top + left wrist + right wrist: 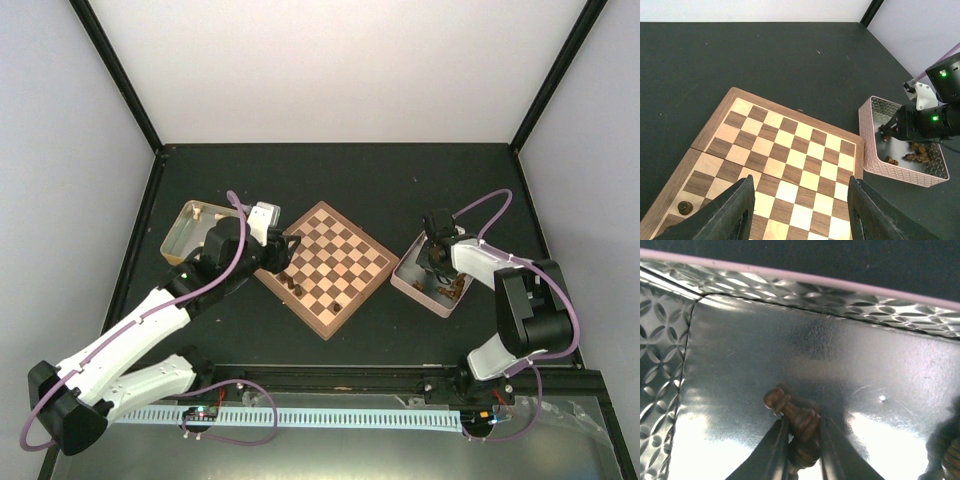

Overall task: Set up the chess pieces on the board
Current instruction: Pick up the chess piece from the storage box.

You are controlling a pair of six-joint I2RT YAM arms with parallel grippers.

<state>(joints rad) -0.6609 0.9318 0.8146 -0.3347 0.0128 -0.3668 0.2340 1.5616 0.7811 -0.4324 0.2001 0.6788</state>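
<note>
Right gripper (802, 424), pink tray (790, 275): around dark chess piece (799, 416).
Piece lies flat, head pointing away; left gripper (801, 182) spread, empty.

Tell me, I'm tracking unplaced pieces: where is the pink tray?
In the top view the pink tray lies just right of the chessboard, the right arm's fingers inside it around a dark chess piece.

Smooth wooden board (790, 155); glossy dark wooden chess piece (797, 417); tray (790, 290) of shiny embossed metal; matt table (765, 60).
</note>
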